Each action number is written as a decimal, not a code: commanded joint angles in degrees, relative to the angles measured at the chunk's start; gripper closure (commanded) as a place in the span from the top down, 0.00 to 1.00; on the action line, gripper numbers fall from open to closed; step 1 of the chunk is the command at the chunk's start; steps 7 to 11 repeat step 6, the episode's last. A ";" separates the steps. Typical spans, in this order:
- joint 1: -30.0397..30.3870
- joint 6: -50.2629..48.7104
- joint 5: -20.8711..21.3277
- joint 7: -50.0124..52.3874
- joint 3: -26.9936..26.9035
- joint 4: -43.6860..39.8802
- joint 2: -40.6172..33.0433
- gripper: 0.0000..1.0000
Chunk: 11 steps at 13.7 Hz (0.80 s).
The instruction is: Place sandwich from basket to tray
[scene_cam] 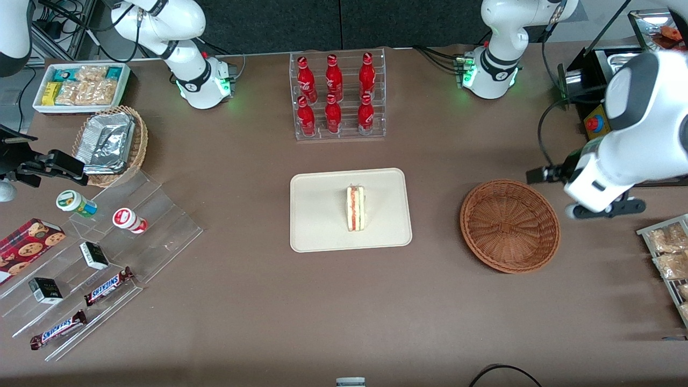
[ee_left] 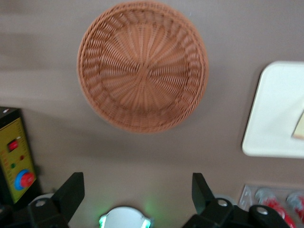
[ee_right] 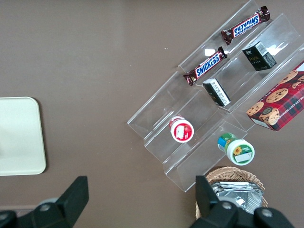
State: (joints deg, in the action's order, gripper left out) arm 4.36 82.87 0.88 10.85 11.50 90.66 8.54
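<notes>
- left wrist view cuts the tray (ee_left: 273, 118) off at the frame edge, and only a sliver of the sandwich (ee_left: 299, 128) shows on it; whole view is a bit blurred
- same view: gripper (ee_left: 137, 187) fingers (ee_left: 71, 190) spread wide w/ nothing between them, hanging over bare table near the basket (ee_left: 142, 66); finger bases run out of frame
- front view: the working arm's white body covers most of the gripper (scene_cam: 604, 207), only dark bits poke out below it, just beside the basket (scene_cam: 509, 226) toward the working arm's end of the table
- sandwich (scene_cam: 355, 208) stands on edge on the tray (scene_cam: 322, 231), around its middle; pale cream bread both sides, pink-red stripe of filling along the cut edge facing up, narrow wedge shape
- basket is round, reddish-brown wicker w/ radial weave, nothing in it, sits apart from the tray toward the working arm's end
- tray is flat cream-beige w/ rounded corners, mid table, nearer the front cam than the rack of red bottles (scene_cam: 337, 94)
- snack rack (scene_cam: 669, 258) at the working arm's end is cut off by the frame edge, contents hard to make out
- right wrist view shows just a corner of the tray (ee_right: 21, 135), sandwich not in it
</notes>
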 commanded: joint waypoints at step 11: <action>4.25 -10.28 -0.62 -10.06 0.37 0.04 -9.86 1.00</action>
